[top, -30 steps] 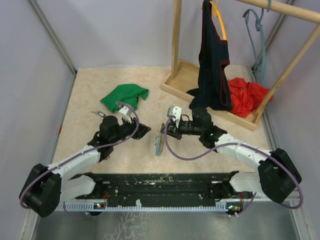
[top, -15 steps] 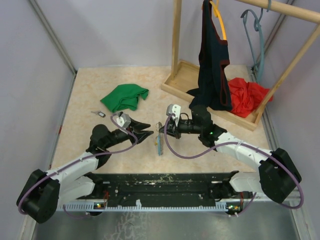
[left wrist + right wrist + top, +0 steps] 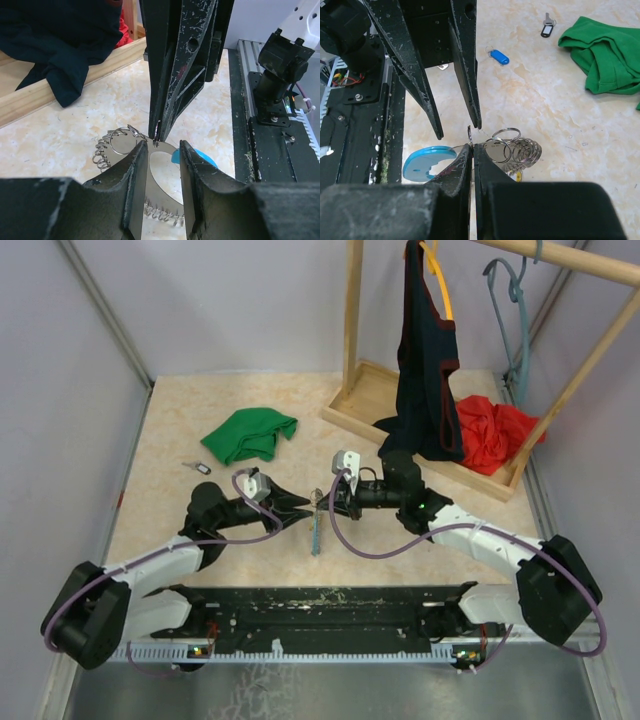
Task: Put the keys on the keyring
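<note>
The keyring (image 3: 316, 532) hangs between the two grippers well above the table, a flat silvery loop with many small rings (image 3: 517, 150) and a light blue tab (image 3: 422, 165). My right gripper (image 3: 472, 146) is shut on one small ring at its top edge. My left gripper (image 3: 162, 145) faces it with the jaws open, one fingertip on each side of that pinched ring and the loop (image 3: 102, 155) below them. A blue-headed key (image 3: 498, 56) and a dark-headed key (image 3: 546, 31) lie loose on the table behind the left arm; the dark-headed key (image 3: 198, 468) also shows from above.
A green cloth (image 3: 250, 433) lies at the back left. A wooden rack (image 3: 350, 405) with a dark garment (image 3: 425, 390) and a red cloth (image 3: 490, 430) stands at the back right. The black rail (image 3: 320, 605) runs along the near edge.
My left gripper has swung right to meet the right gripper at the keyring, and its jaws have narrowed a little. The right gripper has held still.
</note>
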`<state>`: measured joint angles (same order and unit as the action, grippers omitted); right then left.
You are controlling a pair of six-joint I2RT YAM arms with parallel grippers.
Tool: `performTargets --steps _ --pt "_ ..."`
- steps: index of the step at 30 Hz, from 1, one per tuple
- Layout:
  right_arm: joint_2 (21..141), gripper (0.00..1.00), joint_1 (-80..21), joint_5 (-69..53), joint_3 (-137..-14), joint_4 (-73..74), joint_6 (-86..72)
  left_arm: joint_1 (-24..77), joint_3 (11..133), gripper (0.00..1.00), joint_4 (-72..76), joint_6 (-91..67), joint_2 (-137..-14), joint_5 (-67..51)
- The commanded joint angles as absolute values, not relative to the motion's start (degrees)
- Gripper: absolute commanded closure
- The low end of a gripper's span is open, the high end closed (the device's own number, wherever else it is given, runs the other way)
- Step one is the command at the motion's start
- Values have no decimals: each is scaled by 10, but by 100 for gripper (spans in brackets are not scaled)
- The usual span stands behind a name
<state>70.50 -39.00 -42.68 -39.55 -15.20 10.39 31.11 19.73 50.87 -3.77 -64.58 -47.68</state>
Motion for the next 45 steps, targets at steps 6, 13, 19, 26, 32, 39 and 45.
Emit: performTargets --steps 6,13,19,26,32,39,45 --pt "708 100 -398 -457 -427 -200 99 312 226 66 508 -27 -664 -506" --pt "706 100 -398 -461 -425 -209 96 312 228 71 488 -22 -667 -500" --pt "704 100 -398 -463 -423 -212 95 312 227 75 487 -23 -670 -500" --pt "709 100 -399 -474 -424 -211 95 312 230 80 498 -34 -672 -510" --pt "710 100 -400 -481 -427 -206 96 312 232 89 508 -44 -682 -520" --pt "702 98 -400 -457 -436 -167 111 312 226 100 473 -46 -658 -482" --pt "692 78 -400 -419 -435 -159 108 312 205 100 360 -34 -571 -374"
